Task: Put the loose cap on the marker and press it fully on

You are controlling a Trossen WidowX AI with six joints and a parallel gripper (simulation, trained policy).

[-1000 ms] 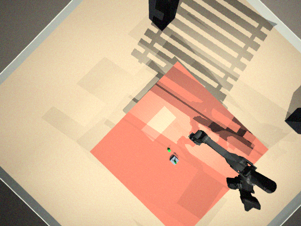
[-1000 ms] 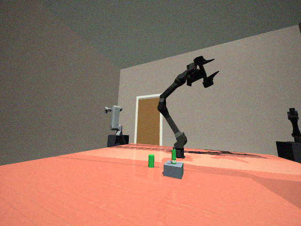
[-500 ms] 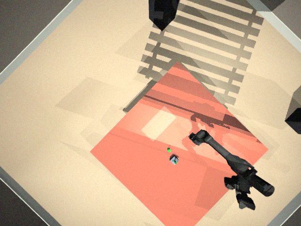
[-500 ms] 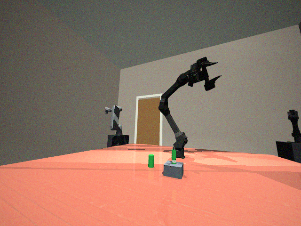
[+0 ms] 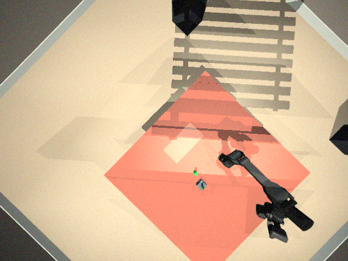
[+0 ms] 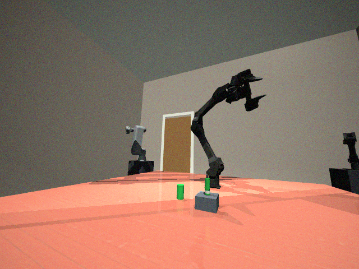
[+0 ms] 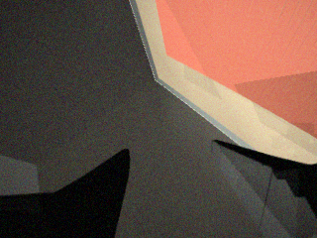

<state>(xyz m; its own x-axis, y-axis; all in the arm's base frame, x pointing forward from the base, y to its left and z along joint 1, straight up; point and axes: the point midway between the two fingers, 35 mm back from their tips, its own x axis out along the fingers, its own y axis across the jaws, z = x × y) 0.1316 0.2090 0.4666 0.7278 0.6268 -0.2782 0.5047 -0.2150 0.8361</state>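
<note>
From here I see the cap (image 5: 195,173) (image 6: 180,191) standing loose near the block (image 5: 200,184) (image 6: 206,202), the marker (image 5: 202,186) (image 6: 207,185) uncapped in it; my gripper (image 5: 272,223) (image 6: 263,87) (image 7: 170,150) is high off, jaws apart, so fetching, capping and pressing all remain

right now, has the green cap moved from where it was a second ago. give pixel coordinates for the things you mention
No. In the exterior view the cap (image 5: 195,173) (image 6: 180,191) stands upright on the table (image 5: 174,219) (image 6: 145,237), just left of the holder block (image 5: 200,184) (image 6: 206,203), as before.
</note>
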